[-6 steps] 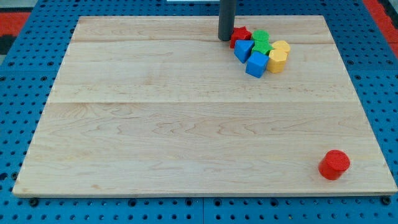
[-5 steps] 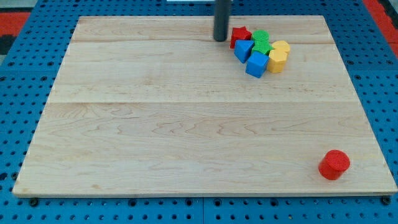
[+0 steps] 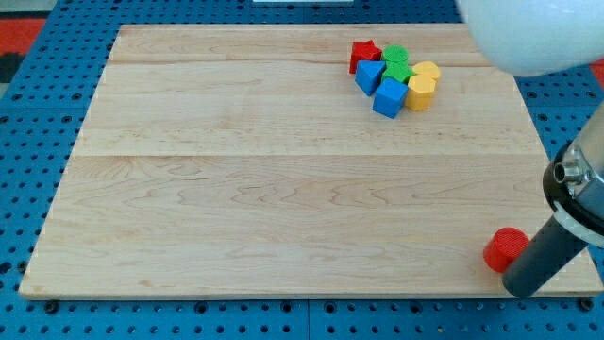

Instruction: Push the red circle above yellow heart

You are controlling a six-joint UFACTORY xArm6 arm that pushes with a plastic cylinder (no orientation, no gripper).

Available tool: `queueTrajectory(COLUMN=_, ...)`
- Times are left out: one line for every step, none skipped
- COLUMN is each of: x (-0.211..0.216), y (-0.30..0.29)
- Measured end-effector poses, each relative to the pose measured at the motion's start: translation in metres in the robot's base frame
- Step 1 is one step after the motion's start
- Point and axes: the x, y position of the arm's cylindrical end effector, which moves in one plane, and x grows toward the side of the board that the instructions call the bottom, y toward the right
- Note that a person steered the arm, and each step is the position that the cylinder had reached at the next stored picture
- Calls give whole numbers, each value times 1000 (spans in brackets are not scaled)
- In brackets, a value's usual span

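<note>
The red circle lies near the board's bottom right corner. My tip stands just below and to the right of it, the dark rod covering part of the circle's right side. The yellow heart sits at the right end of a cluster of blocks near the view's top, far above the red circle. A yellow block sits just below the heart.
The cluster also holds a red star, two green blocks, a blue triangle and a blue cube. The arm's white body fills the view's top right corner. The wooden board lies on blue pegboard.
My tip has left the spot beside the red star at the top and now stands at the bottom right next to the red circle. The blocks have not moved.
</note>
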Motion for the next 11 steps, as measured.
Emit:
queueTrajectory(x=-37, y=1)
queueTrajectory(x=-77, y=-2)
queueTrajectory(x=-111, y=-2)
queueTrajectory(x=-152, y=-1)
queueTrajectory(x=-193, y=0)
queueTrajectory(x=-197, y=16)
queueTrajectory(x=-215, y=12)
queueTrajectory(x=-250, y=-6)
queueTrajectory(x=-255, y=-1)
queueTrajectory(x=-256, y=18)
queueTrajectory(x=-270, y=23)
